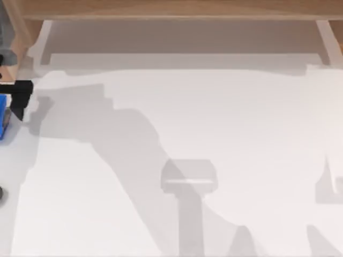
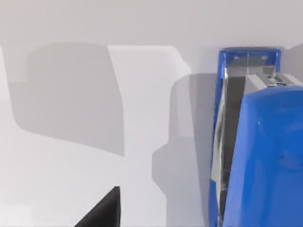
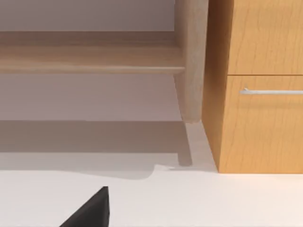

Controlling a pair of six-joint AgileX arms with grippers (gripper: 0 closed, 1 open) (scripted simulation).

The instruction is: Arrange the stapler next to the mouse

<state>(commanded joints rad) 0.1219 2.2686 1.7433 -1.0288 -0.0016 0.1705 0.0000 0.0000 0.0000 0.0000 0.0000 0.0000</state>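
The blue stapler (image 1: 4,123) lies at the far left edge of the table, cut off by the top view's edge. It looms close in the left wrist view as the stapler (image 2: 258,156), with a silvery strip along one side. My left gripper (image 1: 19,99) hangs right by it, just behind. One black fingertip (image 2: 102,210) stands well apart from the stapler and touches nothing. A small dark rounded shape (image 1: 1,194) pokes in at the left edge; too little of it shows to tell whether it is the mouse. One right fingertip (image 3: 90,210) points toward the back of the table.
The white table (image 1: 177,123) carries broad arm shadows. A wooden shelf (image 1: 171,8) runs along the back. Beyond the table in the right wrist view stands a wooden cabinet (image 3: 260,118) with a drawer handle (image 3: 272,91).
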